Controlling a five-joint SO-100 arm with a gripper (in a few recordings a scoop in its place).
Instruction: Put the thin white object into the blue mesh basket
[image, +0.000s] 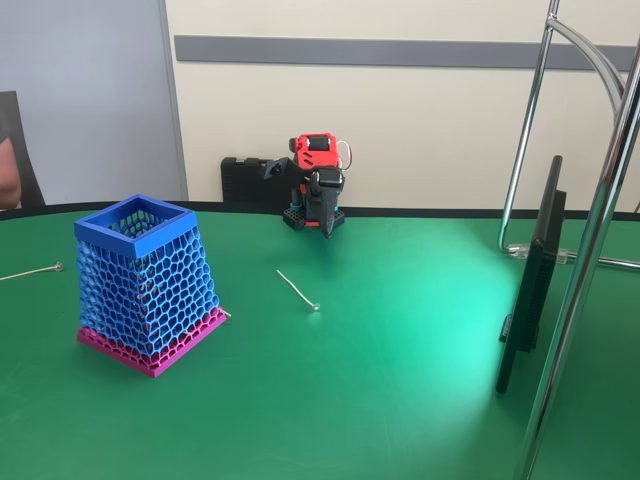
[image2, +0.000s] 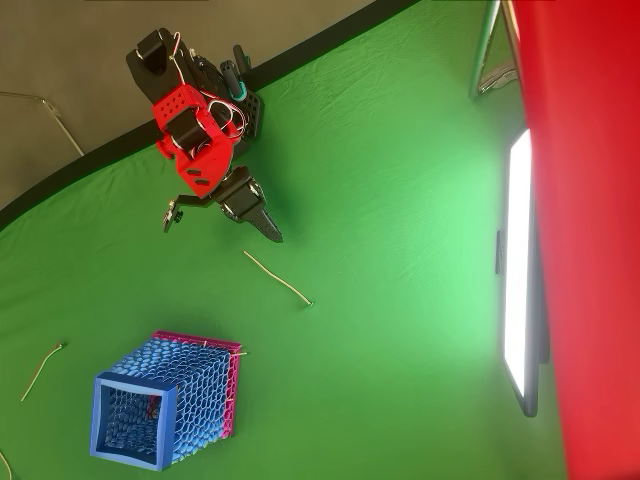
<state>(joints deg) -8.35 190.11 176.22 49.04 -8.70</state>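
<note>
The thin white object (image: 297, 289) (image2: 277, 277) lies flat on the green table, its small round head toward the front, between the arm and the basket. The blue mesh basket (image: 132, 243) (image2: 99, 414) stands upright on its magenta base at the fixed view's left, apart from the stick. My gripper (image: 327, 228) (image2: 272, 233) hangs from the folded red-and-black arm at the table's back edge. It points down at the cloth a short way behind the stick, shut and holding nothing.
A second thin stick (image: 31, 271) (image2: 42, 370) lies left of the basket. A flat screen (image: 533, 280) (image2: 519, 270) stands on edge at the right, with chrome stand poles (image: 590, 250) beside it. A person's arm (image: 8, 170) shows at the far left edge.
</note>
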